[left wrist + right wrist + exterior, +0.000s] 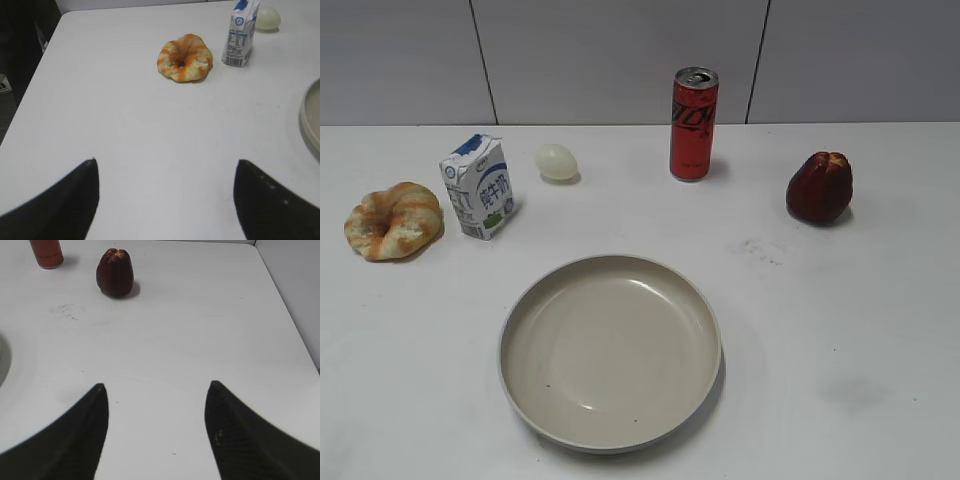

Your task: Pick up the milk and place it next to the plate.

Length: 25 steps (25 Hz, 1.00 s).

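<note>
The milk (478,187), a small white carton with a blue top and blue characters, stands upright at the back left of the white table. It also shows in the left wrist view (240,33), far ahead and to the right. The plate (520,385), a large round beige dish, lies empty at the front centre; its rim shows in the left wrist view (309,120). My left gripper (165,162) is open and empty over bare table. My right gripper (156,385) is open and empty over bare table. Neither gripper shows in the exterior view.
A glazed orange-and-cream bread ring (393,220) lies left of the milk. A pale egg (557,161) sits behind it. A tall red can (693,124) stands at the back centre. A dark red fruit (819,187) sits at the right.
</note>
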### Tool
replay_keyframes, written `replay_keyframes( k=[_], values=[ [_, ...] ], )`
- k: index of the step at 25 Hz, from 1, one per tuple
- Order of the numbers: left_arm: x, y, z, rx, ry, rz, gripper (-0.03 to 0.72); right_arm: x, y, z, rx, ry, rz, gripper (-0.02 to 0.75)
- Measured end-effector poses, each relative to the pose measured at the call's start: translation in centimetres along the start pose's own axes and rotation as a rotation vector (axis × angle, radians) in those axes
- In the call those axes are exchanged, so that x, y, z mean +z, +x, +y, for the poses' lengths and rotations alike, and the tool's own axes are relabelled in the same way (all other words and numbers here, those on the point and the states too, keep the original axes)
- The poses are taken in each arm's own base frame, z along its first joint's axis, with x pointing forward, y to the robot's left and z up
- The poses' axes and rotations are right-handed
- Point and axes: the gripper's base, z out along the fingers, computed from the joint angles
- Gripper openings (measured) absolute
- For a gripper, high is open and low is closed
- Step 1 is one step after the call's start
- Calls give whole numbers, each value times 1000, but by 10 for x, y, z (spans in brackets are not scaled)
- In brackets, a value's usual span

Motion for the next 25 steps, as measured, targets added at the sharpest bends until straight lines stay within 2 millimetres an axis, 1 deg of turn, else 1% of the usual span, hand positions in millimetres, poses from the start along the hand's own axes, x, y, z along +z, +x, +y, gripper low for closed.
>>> replay_keyframes(
  k=[11, 15, 18, 20, 22, 25],
  values=[
    [0, 0, 0, 0, 1, 0, 640, 0, 0, 0, 0, 0, 0, 463],
    [1, -2, 0, -1, 0, 9, 614, 0, 0, 0, 0, 0, 0, 463],
    [6, -19, 2, -3, -4, -10, 603, 0, 0, 0, 0, 0, 0, 463],
    [17, -36, 4, -7, -8, -22, 603, 0, 0, 0, 0, 0, 0, 463],
    [33, -55, 6, -12, -12, -21, 603, 0, 0, 0, 0, 0, 0, 463],
    [66, -85, 9, -32, -2, 51, 600, 0, 0, 0, 0, 0, 0, 463]
  ],
)
